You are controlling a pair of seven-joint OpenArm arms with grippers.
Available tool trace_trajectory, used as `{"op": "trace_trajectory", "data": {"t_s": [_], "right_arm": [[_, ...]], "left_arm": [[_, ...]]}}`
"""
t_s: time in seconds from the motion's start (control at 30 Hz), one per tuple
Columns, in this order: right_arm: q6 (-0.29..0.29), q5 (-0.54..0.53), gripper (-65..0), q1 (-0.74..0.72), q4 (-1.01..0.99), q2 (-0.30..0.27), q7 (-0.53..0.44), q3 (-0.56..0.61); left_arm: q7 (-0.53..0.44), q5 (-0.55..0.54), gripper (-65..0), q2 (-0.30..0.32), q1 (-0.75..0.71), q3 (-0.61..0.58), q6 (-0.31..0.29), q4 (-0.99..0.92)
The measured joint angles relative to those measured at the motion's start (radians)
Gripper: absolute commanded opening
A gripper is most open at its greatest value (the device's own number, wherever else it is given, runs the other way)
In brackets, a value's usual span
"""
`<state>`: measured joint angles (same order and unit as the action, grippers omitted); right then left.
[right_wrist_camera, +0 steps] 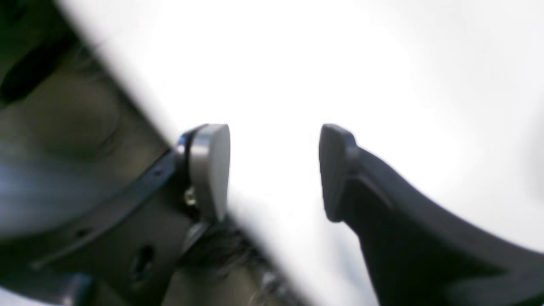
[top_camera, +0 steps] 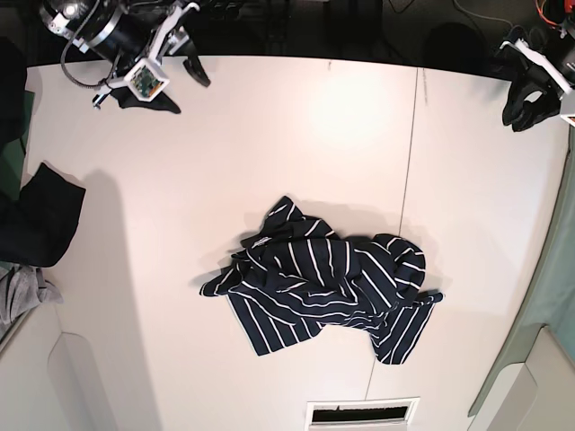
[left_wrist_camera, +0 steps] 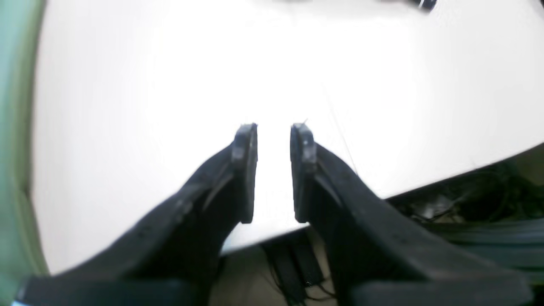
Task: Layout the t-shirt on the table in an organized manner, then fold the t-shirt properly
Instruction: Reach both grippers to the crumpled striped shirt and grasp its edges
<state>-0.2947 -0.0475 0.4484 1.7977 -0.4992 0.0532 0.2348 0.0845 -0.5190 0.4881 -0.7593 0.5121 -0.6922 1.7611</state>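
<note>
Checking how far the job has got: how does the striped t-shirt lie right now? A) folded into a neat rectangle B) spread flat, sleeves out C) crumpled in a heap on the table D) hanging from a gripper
C: in the base view the t-shirt sits bunched and wrinkled on the table, with neither gripper touching it.

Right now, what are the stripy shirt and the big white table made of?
Shirt: probably soft knit cloth, since it lies crumpled in loose folds. Table: hard and smooth, perhaps laminate, with a matte white top and one dull glare patch.
</note>
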Motion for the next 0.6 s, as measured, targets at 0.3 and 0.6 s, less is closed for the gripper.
{"op": "trace_trajectory", "data": {"t_s": [0.3,0.6], "right_arm": [[0.0,-0.091,-32.2,-0.379,-0.23,0.245,0.021,0.0],[0.028,-0.029,-32.2,-0.67,-0.634,0.467,0.014,-0.001]], "left_arm": [[0.12,0.002,-32.9,0.031,0.243,-0.099,0.048,-0.04],[0.125,0.04,-32.9,0.022,0.557,-0.36,0.106,-0.291]]}}
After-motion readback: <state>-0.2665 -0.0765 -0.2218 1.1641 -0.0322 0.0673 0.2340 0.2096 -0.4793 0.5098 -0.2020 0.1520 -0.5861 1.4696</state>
